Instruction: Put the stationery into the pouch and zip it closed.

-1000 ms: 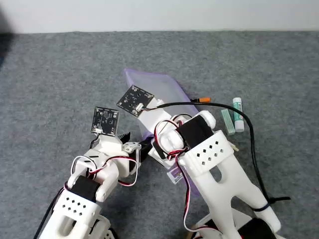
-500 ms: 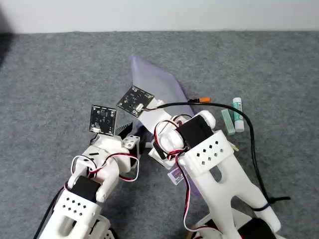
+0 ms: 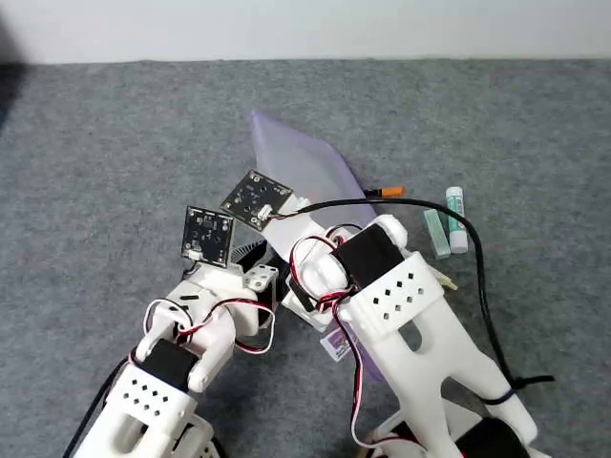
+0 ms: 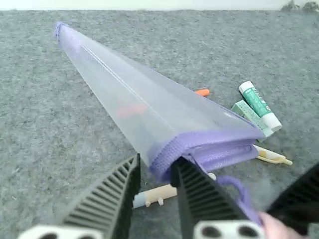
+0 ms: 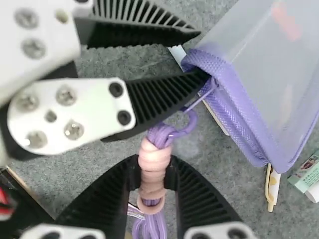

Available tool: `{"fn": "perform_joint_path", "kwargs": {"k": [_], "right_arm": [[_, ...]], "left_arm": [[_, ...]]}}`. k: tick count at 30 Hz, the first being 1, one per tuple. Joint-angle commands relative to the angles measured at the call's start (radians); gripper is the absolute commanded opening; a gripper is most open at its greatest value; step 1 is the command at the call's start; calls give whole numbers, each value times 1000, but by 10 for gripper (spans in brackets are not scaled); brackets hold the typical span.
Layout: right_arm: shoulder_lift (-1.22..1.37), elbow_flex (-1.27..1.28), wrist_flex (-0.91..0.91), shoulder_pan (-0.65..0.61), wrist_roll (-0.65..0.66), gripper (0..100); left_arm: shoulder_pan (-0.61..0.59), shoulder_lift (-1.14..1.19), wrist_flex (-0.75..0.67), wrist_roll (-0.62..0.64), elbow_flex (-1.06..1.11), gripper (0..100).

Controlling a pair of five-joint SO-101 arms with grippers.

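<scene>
I've tipped the pouch (image 4: 149, 104) up: my left claw (image 4: 155, 164) is closing on its end, right claw (image 5: 152, 167) grips the pull (image 5: 153, 152); zipping looks underway.

- From above, the near end of the pouch (image 3: 301, 172) lies under both arms' wrists.
- An orange pen (image 4: 202, 92) shows just its tip past the pouch's wall.
- Inside, an orange shape (image 4: 130, 109) is a smear through the cloudy wall; its kind cannot be told.
- A cream item (image 4: 154, 195) is half covered by the pouch's mouth and the left gripper (image 4: 155, 164) closing there.
- The zip pull cord (image 5: 154, 144), pinched in the right gripper (image 5: 152, 164), runs off the picture's edge.
</scene>
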Motion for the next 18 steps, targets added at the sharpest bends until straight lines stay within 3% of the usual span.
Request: {"fn": "perform_joint_path", "kwargs": {"k": [1, 4, 9, 18], "right_arm": [[-48, -52, 7, -36, -3, 9], [-48, -52, 8, -35, -5, 9], [-51, -58, 36, 18, -6, 9], [-157, -51, 91, 257, 38, 9]], "left_arm": [[14, 12, -17, -9, -51, 92], [14, 12, -20, -11, -53, 11], [0, 12, 8, -9, -58, 12], [-207, 11, 106, -8, -59, 12]]}}
